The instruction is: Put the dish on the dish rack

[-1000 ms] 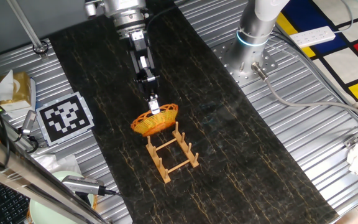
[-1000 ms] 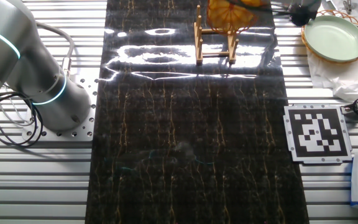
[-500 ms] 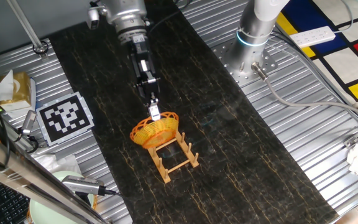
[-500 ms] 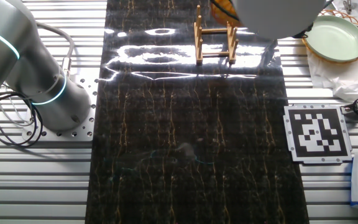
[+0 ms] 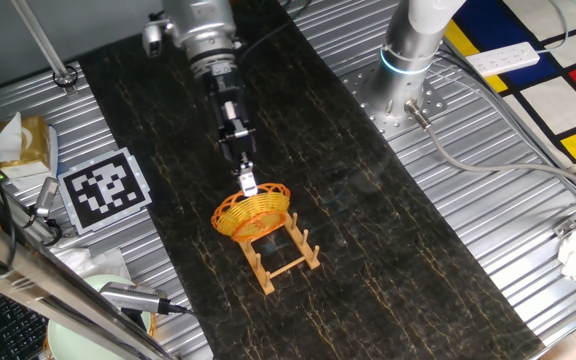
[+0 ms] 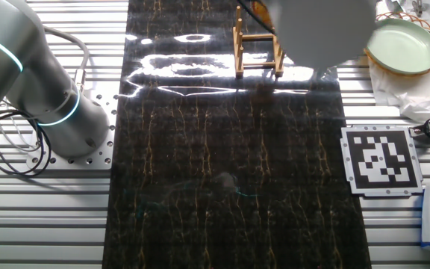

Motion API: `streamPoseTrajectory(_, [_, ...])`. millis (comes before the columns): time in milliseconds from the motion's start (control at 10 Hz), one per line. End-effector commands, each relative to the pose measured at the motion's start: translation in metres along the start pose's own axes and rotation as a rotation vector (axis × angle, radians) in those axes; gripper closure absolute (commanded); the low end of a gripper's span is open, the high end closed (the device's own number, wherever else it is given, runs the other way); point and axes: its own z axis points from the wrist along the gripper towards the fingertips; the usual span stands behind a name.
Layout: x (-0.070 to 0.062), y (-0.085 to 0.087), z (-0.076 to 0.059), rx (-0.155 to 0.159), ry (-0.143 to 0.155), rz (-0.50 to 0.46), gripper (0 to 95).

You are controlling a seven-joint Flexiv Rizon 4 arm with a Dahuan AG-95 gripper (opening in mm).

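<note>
Rack: small light-wood peg dish rack (image 5: 281,252) stands on the dark marbled desk (image 5: 388,250), just below the jaws.
Dish: round orange woven bowl (image 5: 253,212), tilted, at the rack's far end.
Gripper (image 5: 247,184): jaws clamped on the bowl's upper rim.

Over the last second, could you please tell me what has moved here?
The tool, gripping the woven orange dish by its rim, carried it down and over the wooden dish rack's far end. Rack, tag and green plate stayed put.
</note>
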Motion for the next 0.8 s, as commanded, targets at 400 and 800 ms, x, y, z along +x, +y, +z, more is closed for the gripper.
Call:
streamPoseTrajectory(400, [-0.0080,-0.0228,0.0050,-0.042,0.018,-0.076,95.0])
streamPoseTrajectory(800, [-0.0078,-0.0205,0.0052,-0.050,0.035,-0.067,95.0])
